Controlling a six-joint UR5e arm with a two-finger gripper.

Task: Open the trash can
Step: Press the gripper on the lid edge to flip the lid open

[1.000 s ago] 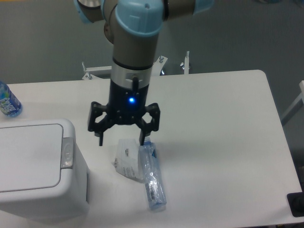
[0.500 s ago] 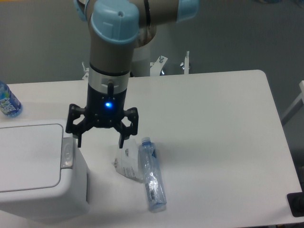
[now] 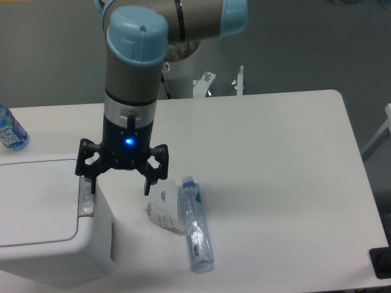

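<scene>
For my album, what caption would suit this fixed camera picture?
Robot's open gripper poised over the closed white trash can, one finger above its grey push-button.

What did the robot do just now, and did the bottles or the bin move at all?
The gripper slid left, away from the lying bottle, until one of its fingers hangs over the trash can button. It stayed open and grabbed nothing. The lid, both bottles and the paper packet stayed put.
</scene>
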